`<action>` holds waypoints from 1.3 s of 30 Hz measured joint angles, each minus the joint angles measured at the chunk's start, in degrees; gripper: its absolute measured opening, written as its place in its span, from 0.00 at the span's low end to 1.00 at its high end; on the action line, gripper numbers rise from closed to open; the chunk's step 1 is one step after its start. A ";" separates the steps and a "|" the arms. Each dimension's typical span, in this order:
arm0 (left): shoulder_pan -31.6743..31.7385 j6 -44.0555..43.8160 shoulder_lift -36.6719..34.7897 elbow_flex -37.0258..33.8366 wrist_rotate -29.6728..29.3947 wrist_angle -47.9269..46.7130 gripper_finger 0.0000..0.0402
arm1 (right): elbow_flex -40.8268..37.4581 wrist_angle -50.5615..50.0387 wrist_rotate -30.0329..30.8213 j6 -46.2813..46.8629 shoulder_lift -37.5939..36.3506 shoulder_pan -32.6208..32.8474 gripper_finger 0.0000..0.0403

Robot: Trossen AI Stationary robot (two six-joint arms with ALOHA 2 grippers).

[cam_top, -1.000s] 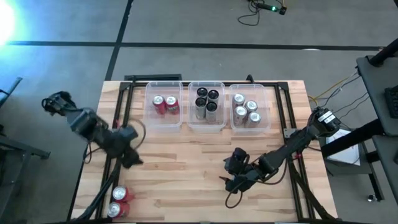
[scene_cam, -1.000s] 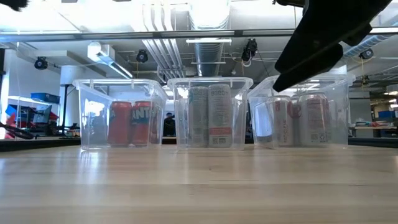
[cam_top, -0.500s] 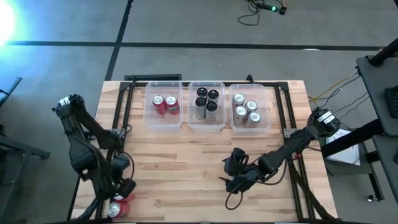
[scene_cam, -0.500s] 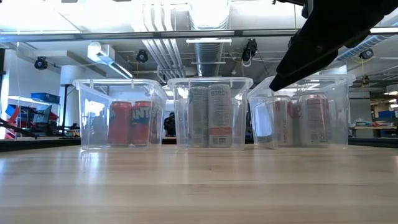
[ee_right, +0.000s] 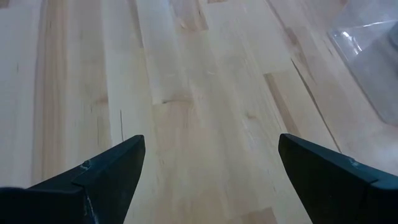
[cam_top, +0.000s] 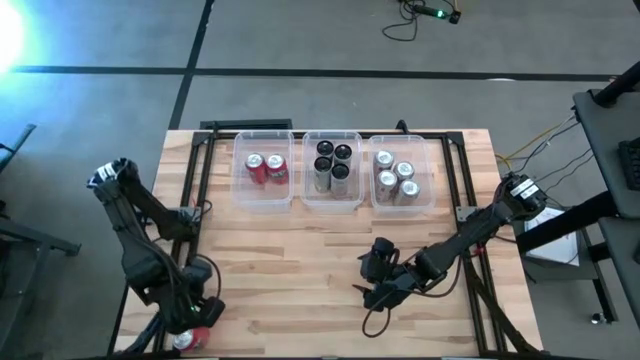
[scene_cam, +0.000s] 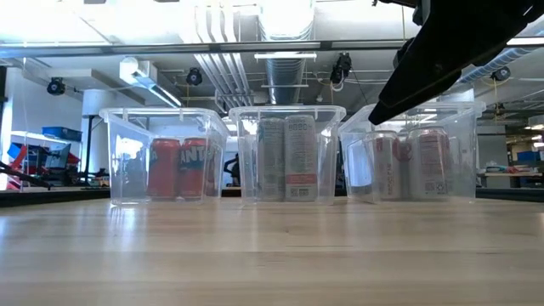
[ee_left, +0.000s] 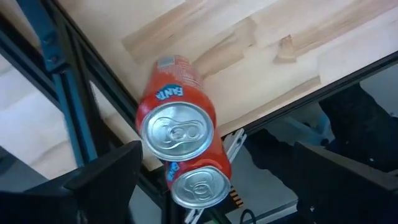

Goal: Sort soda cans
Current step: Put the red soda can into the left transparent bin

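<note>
Pincer (ee_left: 211, 180) of left arm gapes wide over two red cans (ee_left: 177, 127).

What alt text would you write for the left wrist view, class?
Two upright red Fanta cans stand side by side at the wooden table's edge, silver tops facing the camera. The open left gripper hangs above them, its dark fingers spread either side.

A pale wooden plank counter (cam_top: 300, 250) stands on a grey floor (cam_top: 300, 40) crossed by dark lines, with a bright glare at one corner of the high view. Beyond the counter lies an open workshop: white ceiling ducts (scene_cam: 285, 21), hanging lights, and desks far back
</note>
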 joint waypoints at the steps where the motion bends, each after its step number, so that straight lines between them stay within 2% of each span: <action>1: 0.00 -0.17 0.33 -0.13 0.03 0.57 0.99 | 0.00 -0.02 0.00 0.00 0.00 0.00 0.90; 5: 0.00 -0.68 2.10 -0.28 0.87 1.69 1.00 | -0.07 -0.02 -0.03 0.02 0.02 0.00 0.90; 11: -0.31 1.82 5.93 -0.40 9.07 -4.53 1.00 | -0.24 -0.02 -0.09 0.34 0.02 0.55 0.90; 26: -0.24 3.30 7.90 -2.16 7.53 0.40 1.00 | -0.26 -0.02 -0.26 2.31 0.04 2.40 0.90; 31: -0.24 2.37 7.87 -4.85 9.12 4.89 1.00 | -0.26 -0.06 -0.26 2.35 0.04 2.72 0.90; 39: -0.15 3.15 8.02 -9.00 10.14 6.89 1.00 | -0.26 -0.13 -0.48 2.47 0.04 3.15 0.90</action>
